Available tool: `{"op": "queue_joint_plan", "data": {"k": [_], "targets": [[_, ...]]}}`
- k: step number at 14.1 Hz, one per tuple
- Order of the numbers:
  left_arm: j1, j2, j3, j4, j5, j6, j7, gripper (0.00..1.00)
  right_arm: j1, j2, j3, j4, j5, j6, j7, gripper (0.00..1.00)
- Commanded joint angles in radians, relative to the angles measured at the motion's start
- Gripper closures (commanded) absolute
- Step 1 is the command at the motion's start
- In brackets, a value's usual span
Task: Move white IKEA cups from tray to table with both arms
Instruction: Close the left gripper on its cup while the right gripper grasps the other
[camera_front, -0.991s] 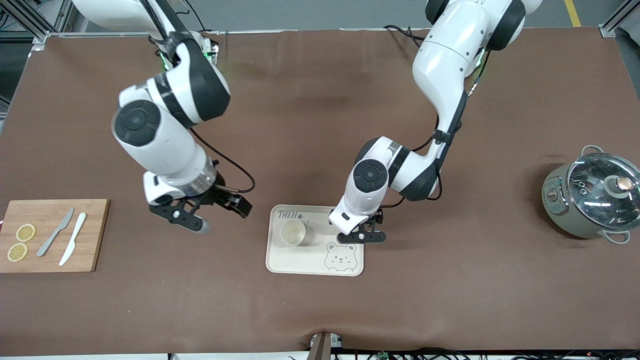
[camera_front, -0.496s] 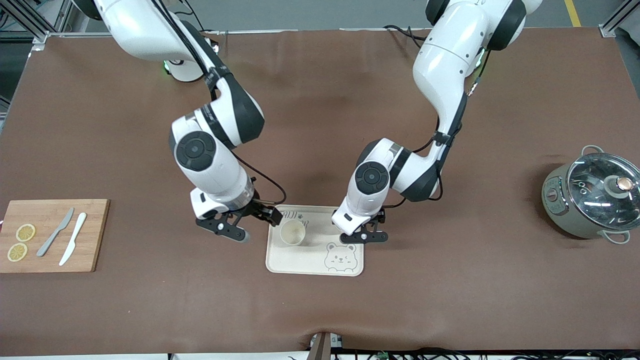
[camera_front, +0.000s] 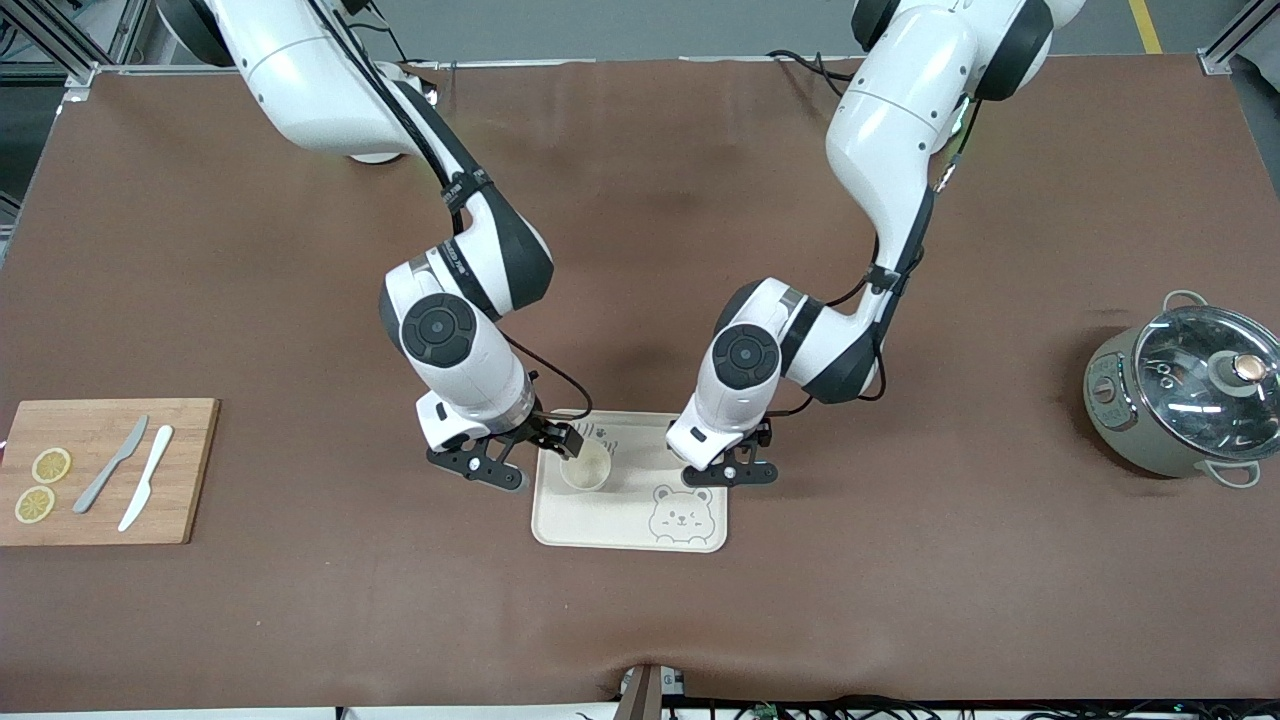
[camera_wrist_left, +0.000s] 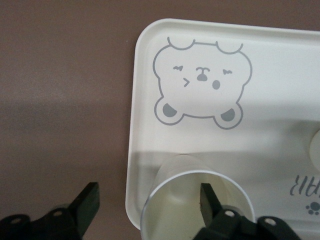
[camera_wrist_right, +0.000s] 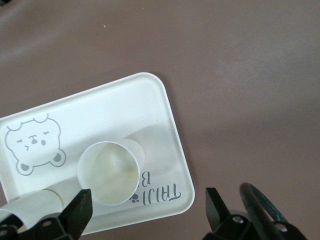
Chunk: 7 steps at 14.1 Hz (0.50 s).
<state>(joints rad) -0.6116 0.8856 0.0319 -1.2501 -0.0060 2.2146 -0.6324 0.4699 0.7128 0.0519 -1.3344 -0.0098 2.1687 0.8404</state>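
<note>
Straddling one cup's (camera_wrist_left: 172, 196) wall at tray (camera_front: 620, 532) edge, left gripper (camera_wrist_left: 149, 200) hangs open; right gripper (camera_front: 525, 458), open, hovers beside other cup (camera_front: 585, 466).

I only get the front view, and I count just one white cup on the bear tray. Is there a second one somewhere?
Observer: Yes. The left wrist view shows a second white cup on the tray; the left arm's hand hides it from you.
Operator: Is that claw holding it?
Observer: Not yet. The left gripper is open, with one finger inside the cup's rim and the other outside, over the brown mat.
Operator: And the other claw?
Observer: The right wrist view shows the right gripper open too, gripping nothing; the first white cup stands free on the tray.
</note>
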Motion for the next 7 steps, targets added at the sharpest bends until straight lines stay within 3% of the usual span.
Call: {"op": "queue_joint_plan", "data": {"k": [1, 7], "targets": [[-0.011, -0.05, 0.006, -0.046, 0.017, -0.009, -0.043, 1.0, 0.029, 0.036, -0.009, 0.004, -0.024, 0.057, 0.014, 0.0], [-0.014, -0.048, 0.008, -0.049, 0.017, -0.01, -0.038, 1.0, 0.035, 0.094, -0.01, 0.004, -0.033, 0.14, 0.017, 0.0]]}}
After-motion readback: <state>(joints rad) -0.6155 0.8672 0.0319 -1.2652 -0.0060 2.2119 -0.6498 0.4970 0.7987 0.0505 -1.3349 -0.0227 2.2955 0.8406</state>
